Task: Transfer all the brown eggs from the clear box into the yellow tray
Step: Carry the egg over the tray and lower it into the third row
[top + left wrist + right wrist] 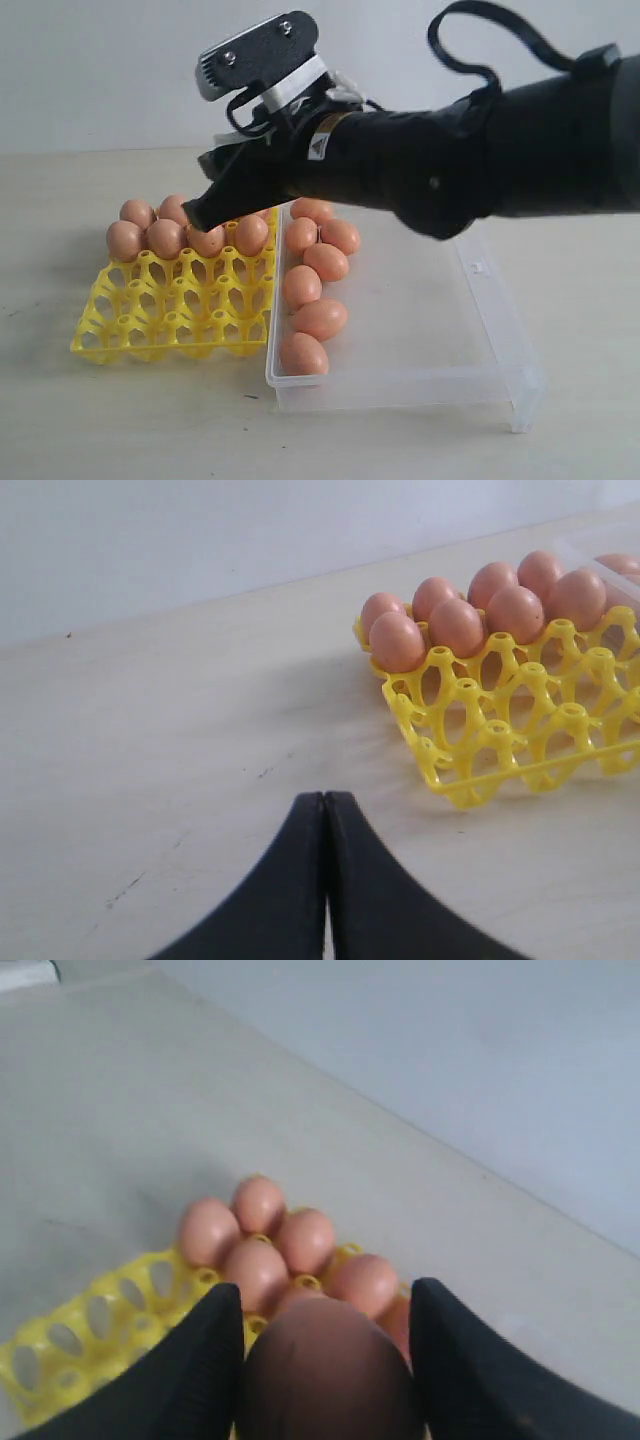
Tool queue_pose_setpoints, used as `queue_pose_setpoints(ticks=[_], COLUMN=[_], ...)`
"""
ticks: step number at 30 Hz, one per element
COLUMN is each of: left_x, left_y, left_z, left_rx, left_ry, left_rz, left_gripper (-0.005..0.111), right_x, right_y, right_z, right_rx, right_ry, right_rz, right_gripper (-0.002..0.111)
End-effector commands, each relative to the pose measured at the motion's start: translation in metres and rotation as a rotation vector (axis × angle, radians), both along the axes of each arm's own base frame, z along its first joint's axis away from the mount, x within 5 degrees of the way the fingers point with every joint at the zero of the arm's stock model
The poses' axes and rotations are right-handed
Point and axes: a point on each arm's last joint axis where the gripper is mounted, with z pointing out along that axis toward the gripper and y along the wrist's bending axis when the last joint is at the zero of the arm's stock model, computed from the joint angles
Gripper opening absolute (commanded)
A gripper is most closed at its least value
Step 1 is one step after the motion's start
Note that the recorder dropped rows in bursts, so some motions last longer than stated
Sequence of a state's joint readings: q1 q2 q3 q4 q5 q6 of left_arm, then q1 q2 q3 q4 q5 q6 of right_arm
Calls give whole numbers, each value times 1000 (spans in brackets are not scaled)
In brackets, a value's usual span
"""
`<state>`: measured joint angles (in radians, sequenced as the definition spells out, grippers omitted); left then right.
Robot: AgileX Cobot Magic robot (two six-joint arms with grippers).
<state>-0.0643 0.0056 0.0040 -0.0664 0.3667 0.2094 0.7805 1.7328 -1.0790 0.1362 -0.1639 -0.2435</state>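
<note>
Gripping brown egg (325,1375), right hand (327,1305); label (318,147) illegible

Tray (170,320) on bench (100,420), lower left of frame; eggs (165,238) in its rear rows. The box (420,340) sits just right of it, more eggs (302,286) along its left wall. My right hand (200,213) hangs over the tray's rear, one egg (325,1375) between its fingers.

The exterior view looks down at a slant onto the table (60,420) from close. Both wrist views face the yellow tray (425,752), the right nearer, above; all three share its brown eggs (258,1205).
</note>
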Motion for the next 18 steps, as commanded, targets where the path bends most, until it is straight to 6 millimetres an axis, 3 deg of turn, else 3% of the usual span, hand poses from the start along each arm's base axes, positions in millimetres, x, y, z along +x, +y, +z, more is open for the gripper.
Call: queue_pose_setpoints(ticks=[1,6,9,13,18], left_x=[0,0,0,0,0], left_y=[0,0,0,0,0], left_z=[2,2,2,2,2], left_rx=[-1,-1,-1,-2,-2], left_ry=[-16,-16,-16,-16,-16], left_rz=[-4,-4,-4,-3,-3], left_gripper=[0,0,0,0,0], right_x=[-6,17,40,50,57], right_y=[24,55,89,124,146], right_z=[-2,-12,-33,-67,-92], right_rx=[143,227,255,193,158], right_ry=[-21,41,67,131,192], right_rz=[12,17,26,39,34], right_gripper=[0,0,0,0,0])
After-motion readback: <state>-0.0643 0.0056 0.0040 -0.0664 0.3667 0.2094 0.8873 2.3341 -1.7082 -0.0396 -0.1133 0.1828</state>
